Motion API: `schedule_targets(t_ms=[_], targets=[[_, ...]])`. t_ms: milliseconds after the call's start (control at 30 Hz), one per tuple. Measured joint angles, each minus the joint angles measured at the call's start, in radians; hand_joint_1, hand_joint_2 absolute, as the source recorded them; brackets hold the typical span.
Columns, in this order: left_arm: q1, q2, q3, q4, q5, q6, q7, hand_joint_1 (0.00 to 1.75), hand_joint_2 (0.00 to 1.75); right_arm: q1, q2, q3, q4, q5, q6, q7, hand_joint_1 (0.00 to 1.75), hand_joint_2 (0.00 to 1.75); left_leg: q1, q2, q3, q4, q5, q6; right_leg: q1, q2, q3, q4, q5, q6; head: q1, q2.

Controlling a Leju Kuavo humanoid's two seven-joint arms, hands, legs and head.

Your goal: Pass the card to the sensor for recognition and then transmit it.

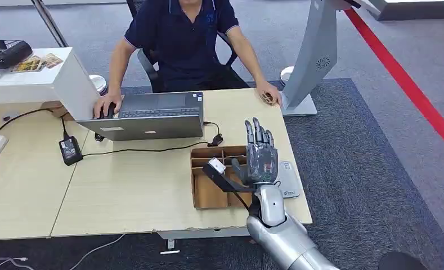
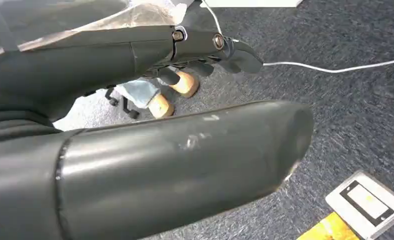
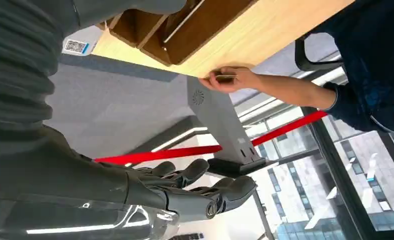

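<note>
Right hand [image 1: 261,157] raised flat over the cardboard divider tray [image 1: 208,191], fingers spread, holding nothing.

Left hand [image 2: 204,55] hanging over grey carpet, fingers nearly straight with nothing in them. Card [image 1: 269,98] well beyond the right hand's fingertips, under the person's hand [image 1: 268,93] at the table edge, just beside the grey sensor stand [image 1: 312,62]. Card reader [image 1: 288,180] just beside the right palm; its label too small to read. QR sticker [image 3: 75,46] seen from the right wrist.
</note>
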Motion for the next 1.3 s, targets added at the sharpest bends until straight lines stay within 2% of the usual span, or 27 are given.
schedule_targets(t_ms=[1300], targets=[[0.0, 0.002, -0.021, 0.0, 0.02, 0.001, 0.003, 0.0, 0.0, 0.011, -0.014, 0.006, -0.002, 0.0, 0.0, 0.0, 0.0, 1.75, 0.0, 0.0, 0.0, 0.0, 0.0, 0.0, 0.0, 0.0, 0.0, 0.0, 0.0, 0.0, 0.0, 0.0]])
